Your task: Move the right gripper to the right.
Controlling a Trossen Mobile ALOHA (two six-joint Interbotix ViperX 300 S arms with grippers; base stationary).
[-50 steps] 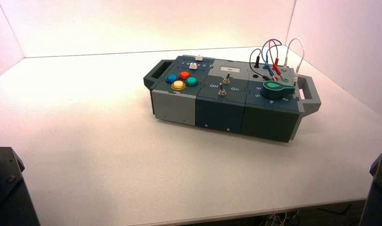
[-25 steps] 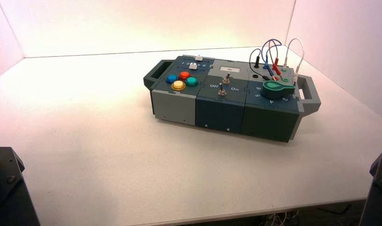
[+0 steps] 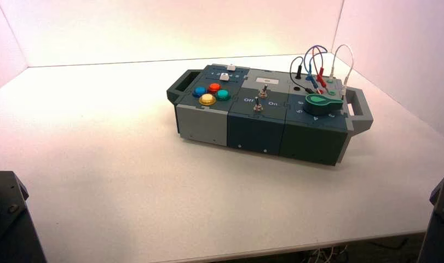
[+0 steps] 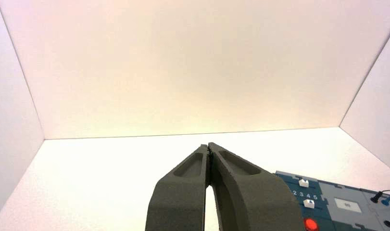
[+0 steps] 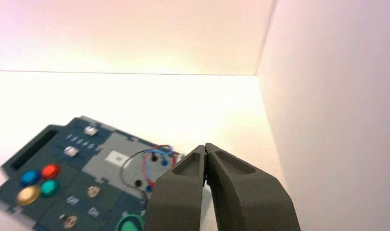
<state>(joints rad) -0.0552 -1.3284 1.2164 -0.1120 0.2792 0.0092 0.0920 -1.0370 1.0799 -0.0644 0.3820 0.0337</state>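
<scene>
My right gripper (image 5: 205, 147) is shut and empty, its tips pressed together, held above the table short of the box's wired end. Only a dark edge of the right arm (image 3: 441, 219) shows at the high view's lower right corner. The box (image 3: 263, 129) stands on the white table, turned a little. My left gripper (image 4: 208, 146) is shut and empty; its arm is parked at the lower left (image 3: 9, 219).
The box bears four round buttons (image 3: 211, 93), two toggle switches (image 3: 258, 105), a green knob (image 3: 321, 102), looped wires (image 3: 318, 68) and grey handles (image 3: 359, 107) at both ends. White walls (image 3: 395, 49) close in the table at the back and right.
</scene>
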